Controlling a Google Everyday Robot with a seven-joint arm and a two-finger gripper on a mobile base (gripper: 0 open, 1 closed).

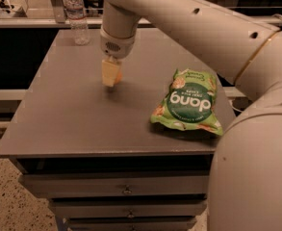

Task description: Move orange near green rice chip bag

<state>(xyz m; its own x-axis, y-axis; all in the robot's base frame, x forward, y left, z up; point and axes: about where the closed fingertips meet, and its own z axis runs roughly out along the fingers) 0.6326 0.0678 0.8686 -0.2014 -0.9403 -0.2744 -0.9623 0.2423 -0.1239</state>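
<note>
The end effector [110, 74] hangs just above the grey tabletop [73, 119], pointing straight down from the pale arm [188, 18]. Its fingers are clamped on the orange [118, 74], of which only a sliver shows at their right edge. The green rice chip bag [189, 107] lies flat to the right of the end effector and nearer the camera, clearly apart from it. A water bottle [78, 20] stands upright beyond it to the left, at the far edge.
</note>
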